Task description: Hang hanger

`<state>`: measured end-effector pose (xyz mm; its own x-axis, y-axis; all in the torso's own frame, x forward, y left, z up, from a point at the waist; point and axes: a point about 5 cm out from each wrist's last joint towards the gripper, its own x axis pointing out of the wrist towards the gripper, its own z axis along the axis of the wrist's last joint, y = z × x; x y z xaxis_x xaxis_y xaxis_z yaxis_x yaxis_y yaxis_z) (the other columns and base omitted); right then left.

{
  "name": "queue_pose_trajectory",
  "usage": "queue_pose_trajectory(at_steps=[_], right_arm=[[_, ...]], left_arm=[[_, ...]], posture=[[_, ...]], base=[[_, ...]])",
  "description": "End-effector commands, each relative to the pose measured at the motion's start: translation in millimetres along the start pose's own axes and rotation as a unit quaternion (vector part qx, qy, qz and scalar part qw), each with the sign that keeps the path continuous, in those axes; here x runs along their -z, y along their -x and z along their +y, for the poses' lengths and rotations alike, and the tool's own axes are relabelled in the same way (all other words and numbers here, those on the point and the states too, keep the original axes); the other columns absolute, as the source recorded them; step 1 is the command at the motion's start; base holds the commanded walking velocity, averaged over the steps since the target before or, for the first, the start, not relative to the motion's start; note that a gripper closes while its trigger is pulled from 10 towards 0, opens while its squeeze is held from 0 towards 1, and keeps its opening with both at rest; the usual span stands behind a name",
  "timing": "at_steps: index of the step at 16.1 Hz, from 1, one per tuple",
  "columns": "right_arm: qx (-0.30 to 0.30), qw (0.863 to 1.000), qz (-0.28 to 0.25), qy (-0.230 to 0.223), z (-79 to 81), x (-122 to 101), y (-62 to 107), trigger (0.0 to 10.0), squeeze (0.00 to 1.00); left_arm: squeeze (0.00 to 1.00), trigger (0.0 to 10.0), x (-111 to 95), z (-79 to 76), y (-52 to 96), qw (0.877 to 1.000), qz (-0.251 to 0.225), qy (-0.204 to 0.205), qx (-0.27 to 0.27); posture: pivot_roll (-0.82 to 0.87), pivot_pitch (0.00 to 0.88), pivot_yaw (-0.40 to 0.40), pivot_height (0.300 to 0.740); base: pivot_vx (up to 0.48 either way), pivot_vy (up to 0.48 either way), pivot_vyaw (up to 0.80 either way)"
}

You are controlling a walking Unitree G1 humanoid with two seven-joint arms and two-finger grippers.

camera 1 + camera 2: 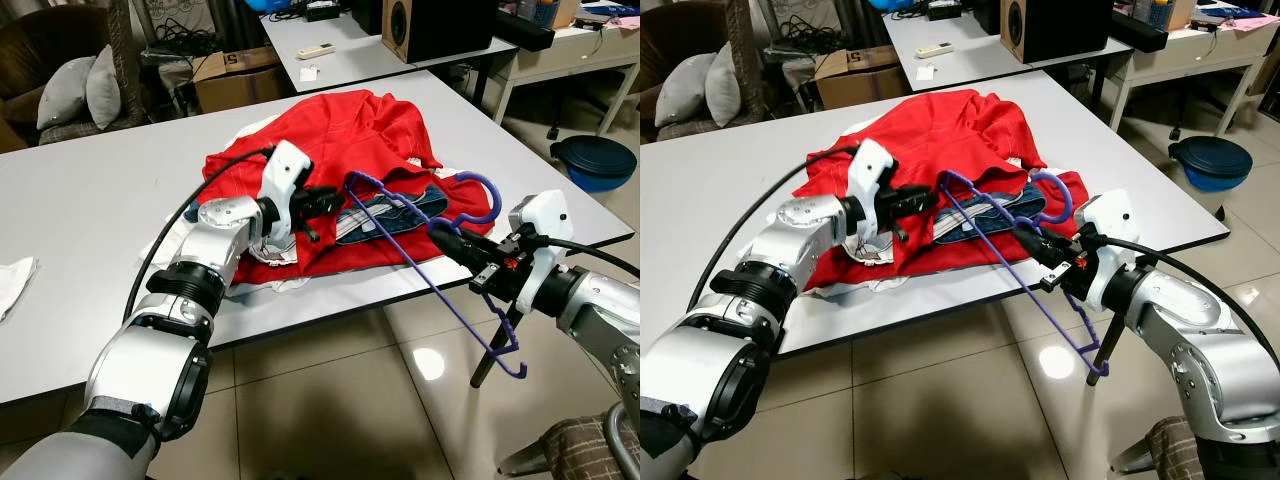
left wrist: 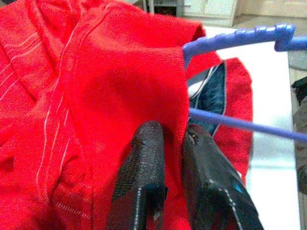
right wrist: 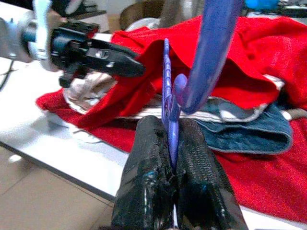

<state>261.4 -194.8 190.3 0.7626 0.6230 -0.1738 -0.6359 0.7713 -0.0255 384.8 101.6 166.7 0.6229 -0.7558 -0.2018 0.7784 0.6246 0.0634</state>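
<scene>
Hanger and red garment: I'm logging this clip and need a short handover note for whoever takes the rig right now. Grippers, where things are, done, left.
Left gripper: shut on a fold of the red garment, lifting its edge off the pile on the white table.
Right gripper: shut on the purple hanger near the base of its hook, at the table's front edge.
Hanger: one end reaches to the lifted fabric by the left gripper; the other end hangs past the table edge. Its hook curls up near the right gripper.
Done: both items gripped, hanger brought to the garment.
Left: get the hanger into the garment, then hang it.
</scene>
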Motion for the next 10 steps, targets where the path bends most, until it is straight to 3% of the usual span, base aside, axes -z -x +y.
queue_pose_trajectory(at_steps=[1,4,7,10], right_arm=[[0.001,1.0,-0.014,0.009,0.6,-5.2,-1.4,10.0,0.0],[-0.003,1.0,-0.017,0.008,2.9,-4.8,3.4,10.0,0.0],[-0.001,1.0,-0.019,0.005,4.9,-3.3,4.4,10.0,0.0],[-0.002,1.0,-0.025,0.004,7.9,-3.8,6.2,10.0,0.0]], left_arm=[[0.0,0.0,4.2,6.0,4.9,1.0,0.013,-0.003,-0.018],[0.0,0.0,3.2,24.5,10.4,0.988,0.041,-0.052,-0.141],[0.0,0.0,-1.0,24.5,7.9,0.986,0.028,-0.048,-0.158],[0.0,0.0,-2.4,29.7,9.6,0.976,0.032,-0.072,-0.203]], posture=[[-0.19,0.0,0.156,0.74],[-0.2,0.0,0.158,0.74],[-0.2,0.0,0.165,0.74],[-0.21,0.0,0.165,0.74]], base=[[0.0,0.0,0.0],[0.0,0.0,0.0],[0.0,0.0,0.0],[0.0,0.0,0.0]])
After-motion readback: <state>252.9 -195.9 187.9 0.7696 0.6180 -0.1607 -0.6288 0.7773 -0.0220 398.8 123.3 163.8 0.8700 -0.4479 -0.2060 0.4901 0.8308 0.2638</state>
